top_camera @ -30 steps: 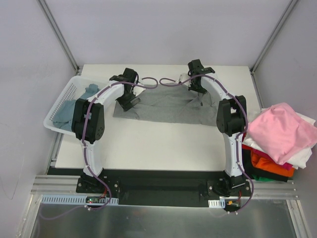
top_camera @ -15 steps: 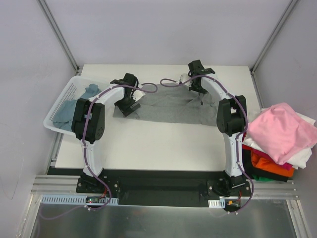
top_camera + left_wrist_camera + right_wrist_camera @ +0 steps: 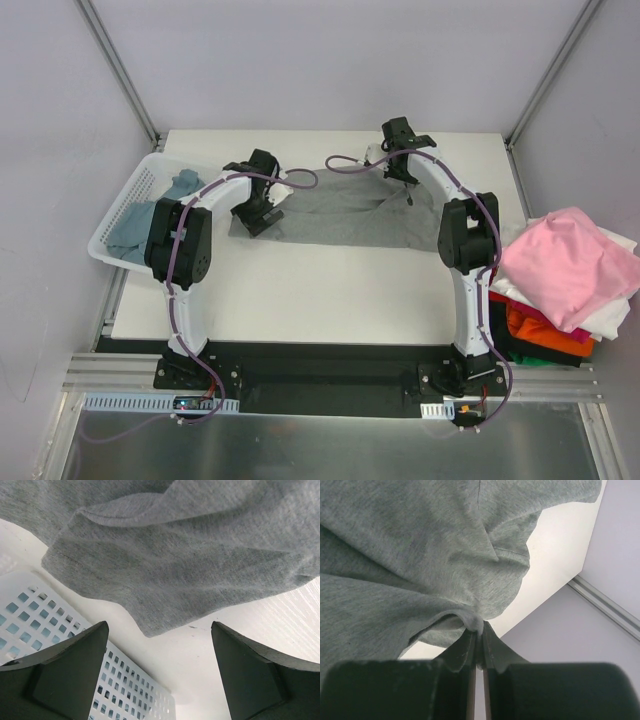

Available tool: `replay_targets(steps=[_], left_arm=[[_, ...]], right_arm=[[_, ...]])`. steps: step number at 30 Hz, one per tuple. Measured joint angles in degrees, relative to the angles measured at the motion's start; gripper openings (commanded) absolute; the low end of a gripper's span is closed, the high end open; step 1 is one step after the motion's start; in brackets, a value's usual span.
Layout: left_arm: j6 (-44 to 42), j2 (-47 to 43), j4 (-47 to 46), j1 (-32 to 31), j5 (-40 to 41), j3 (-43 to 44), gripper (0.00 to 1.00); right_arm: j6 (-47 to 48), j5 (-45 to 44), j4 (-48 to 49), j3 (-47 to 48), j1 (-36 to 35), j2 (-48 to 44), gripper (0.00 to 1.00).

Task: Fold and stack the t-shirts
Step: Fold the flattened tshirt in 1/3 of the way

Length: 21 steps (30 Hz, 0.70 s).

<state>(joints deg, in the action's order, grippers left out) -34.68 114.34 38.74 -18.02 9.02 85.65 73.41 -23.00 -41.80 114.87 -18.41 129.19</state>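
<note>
Basket [image 3: 118, 222]: white slatted plastic, at the 9 o'clock edge of the desk [image 3: 330, 290]. A blue-teal t-shirt [image 3: 132, 234] lies crumpled inside it.

Left pincer [image 3: 256, 218]: positioned over the 9 o'clock end of the grey t-shirt [image 3: 345, 215], near the basket's inner wall. In the wrist view both dark fingers [image 3: 65, 675] stand wide apart with nothing between them. A sleeve of the grey cloth and bare desk show in the gap. Contact with the cloth cannot be confirmed.

Grey t-shirt: spread across the desk toward 12 o'clock, between the two arms. It lies mostly flat, with folds and a raised ridge toward its 3 o'clock end.

Right pincer [image 3: 404, 176]: at the shirt's far 2 o'clock corner. The wrist view shows the fingers pressed together on a pinch of grey cloth, which drapes away from the grip in loose folds.

Stack at 3 to 4 o'clock, off the desk's edge: a pink t-shirt [image 3: 565, 265] lies on top and a white t-shirt [image 3: 612, 318] shows beneath it. An orange t-shirt [image 3: 540, 336] lies lower down. The darker layers under these cannot be told apart.
</note>
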Motion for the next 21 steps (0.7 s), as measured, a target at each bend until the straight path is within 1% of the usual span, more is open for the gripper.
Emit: replay_targets(steps=[1, 3, 4, 5, 7, 9, 10, 12, 18, 21], left_arm=[[0.0, 0.0, 0.0, 0.0, 0.0, -0.09, 0.84], [0.0, 0.0, 0.0, 0.0, 0.0, -0.22, 0.84], [0.0, 0.0, 0.0, 0.0, 0.0, -0.24, 0.84], [0.0, 0.0, -0.04, 0.0, 0.0, -0.31, 0.84], [0.02, 0.0, -0.07, 0.0, 0.0, -0.31, 0.84], [0.07, 0.0, -0.11, 0.0, -0.02, -0.31, 0.84], [0.11, 0.0, -0.13, 0.0, -0.02, -0.31, 0.84], [0.17, 0.0, -0.11, 0.0, -0.02, -0.33, 0.84], [0.24, -0.04, -0.61, 0.0, 0.0, -1.09, 0.84], [0.26, -0.04, -0.59, 0.0, 0.0, -1.86, 0.84]], right_arm=[[0.09, -0.22, 0.11, 0.0, 0.02, 0.02, 0.19], [0.2, -0.44, 0.33, 0.0, 0.07, 0.11, 0.27], [0.24, -0.59, 0.48, 0.0, 0.11, 0.15, 0.38], [0.35, -0.81, 0.72, 0.02, 0.11, 0.24, 0.45], [0.5, -1.31, 1.22, 0.09, 0.15, 0.55, 0.54], [0.68, -1.86, 1.81, 0.11, 0.2, 0.85, 0.57], [0.74, -2.08, 1.99, 0.11, 0.22, 0.96, 0.61], [0.79, -2.25, 2.38, 0.11, 0.24, 0.98, 0.66], [0.57, -2.4, 3.26, -0.09, 0.33, 0.98, 0.67], [0.11, -2.27, 4.57, -3.54, 0.33, -0.13, 0.67]])
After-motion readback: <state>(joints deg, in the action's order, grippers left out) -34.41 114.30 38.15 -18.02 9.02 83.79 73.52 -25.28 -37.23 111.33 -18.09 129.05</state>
